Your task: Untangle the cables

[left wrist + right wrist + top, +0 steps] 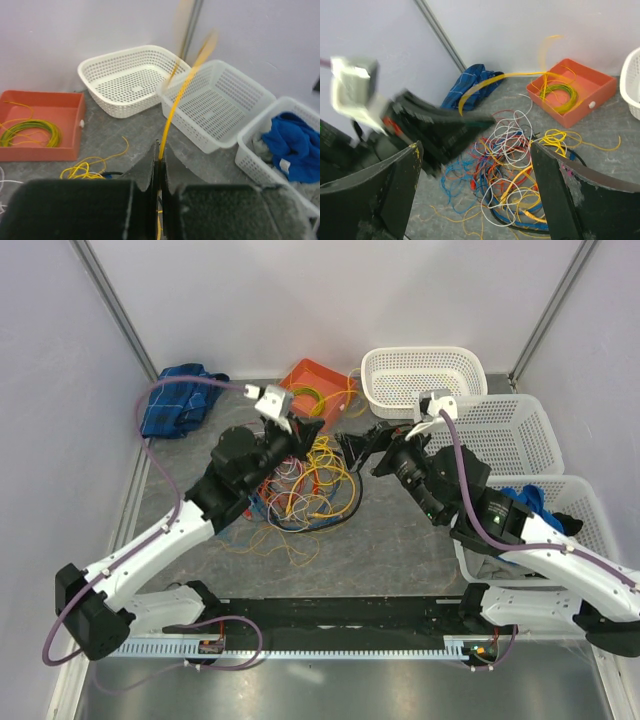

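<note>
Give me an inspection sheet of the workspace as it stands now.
Surface: grey table, with loose yellow strands around the pile.
Job's things: tangled cables in many colours, mid-table; a coiled green-yellow cable lies in the orange tray.
Clutter: three white baskets, one holding a blue cloth; a second blue cloth in the far left corner.
Grippers: left gripper shut on a yellow cable; right gripper open, holding nothing.
Cables: purple hoses loop off both arms.
Surroundings: pale walls, metal corner posts.
</note>
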Available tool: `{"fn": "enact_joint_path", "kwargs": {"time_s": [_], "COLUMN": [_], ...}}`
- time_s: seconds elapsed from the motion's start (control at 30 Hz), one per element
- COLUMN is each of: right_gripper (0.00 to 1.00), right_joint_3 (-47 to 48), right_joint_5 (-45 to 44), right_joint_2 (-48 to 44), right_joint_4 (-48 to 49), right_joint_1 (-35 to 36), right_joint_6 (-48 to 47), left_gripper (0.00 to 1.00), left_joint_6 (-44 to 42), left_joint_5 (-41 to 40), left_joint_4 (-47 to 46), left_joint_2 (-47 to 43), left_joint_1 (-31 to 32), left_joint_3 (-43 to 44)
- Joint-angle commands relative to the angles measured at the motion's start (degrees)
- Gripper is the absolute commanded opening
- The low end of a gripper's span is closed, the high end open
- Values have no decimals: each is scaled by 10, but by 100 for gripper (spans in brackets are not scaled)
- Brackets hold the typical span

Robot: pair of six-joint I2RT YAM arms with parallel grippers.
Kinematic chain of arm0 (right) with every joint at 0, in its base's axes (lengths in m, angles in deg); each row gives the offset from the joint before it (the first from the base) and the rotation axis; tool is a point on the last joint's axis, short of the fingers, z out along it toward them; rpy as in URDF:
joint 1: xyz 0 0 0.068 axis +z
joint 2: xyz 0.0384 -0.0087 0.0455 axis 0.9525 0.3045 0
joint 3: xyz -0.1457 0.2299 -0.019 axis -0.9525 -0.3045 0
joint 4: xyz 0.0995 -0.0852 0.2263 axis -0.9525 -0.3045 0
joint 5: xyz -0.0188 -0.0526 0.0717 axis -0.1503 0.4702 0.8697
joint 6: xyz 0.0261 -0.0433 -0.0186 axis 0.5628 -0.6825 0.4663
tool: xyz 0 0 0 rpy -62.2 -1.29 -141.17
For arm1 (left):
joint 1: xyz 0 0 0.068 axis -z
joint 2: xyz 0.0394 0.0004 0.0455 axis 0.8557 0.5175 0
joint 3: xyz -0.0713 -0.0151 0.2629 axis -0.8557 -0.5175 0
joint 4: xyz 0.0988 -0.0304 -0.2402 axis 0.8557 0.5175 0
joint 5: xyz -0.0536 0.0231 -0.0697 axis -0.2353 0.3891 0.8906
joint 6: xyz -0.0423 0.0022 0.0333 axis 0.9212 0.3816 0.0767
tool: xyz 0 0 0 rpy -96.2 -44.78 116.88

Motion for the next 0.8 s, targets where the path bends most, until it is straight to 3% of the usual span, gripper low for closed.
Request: {"fn": "enact_joint_path", "kwargs": {"time_s": [0.0,0.2,0.77], "right_gripper": [98,98,98], "right_joint_3": [-53,-129,-422], "right_joint_5": [-45,-69,-104], "right_joint_2": [-33,-67,-195], "right_joint_4": [13,17,117], "right_joint_1": [-1,1,1], "right_joint_6": [-13,-12,10], "left_gripper": [2,2,2], "left_joint_6": [47,72,109], "left_joint_5": [-81,-82,-29], "left_joint_4": [201,344,350], "left_joint_2": [64,206,538], "left_joint_1": [-13,-38,-157], "left_joint_3": [177,380,681]}}
